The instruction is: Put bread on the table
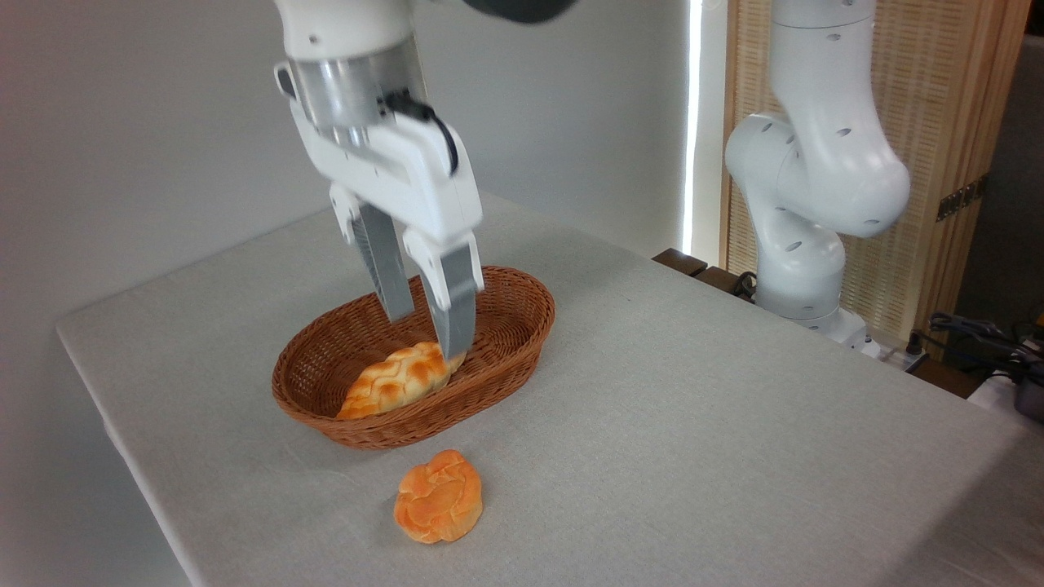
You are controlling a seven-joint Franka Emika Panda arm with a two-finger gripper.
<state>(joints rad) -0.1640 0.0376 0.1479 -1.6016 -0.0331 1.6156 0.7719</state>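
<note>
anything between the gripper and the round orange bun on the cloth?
Yes: the near rim of the brown oval wicker basket separates the open gripper from the round orange bun; a braided golden loaf lies inside.

Bread lies on table; open hand above basket.

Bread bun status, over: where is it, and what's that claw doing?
Gripper open, empty, over basket. Bread on table, front of basket. Braided loaf in basket.

One fixed view, raised, near the table corner, angled down toward the arm base.
</note>
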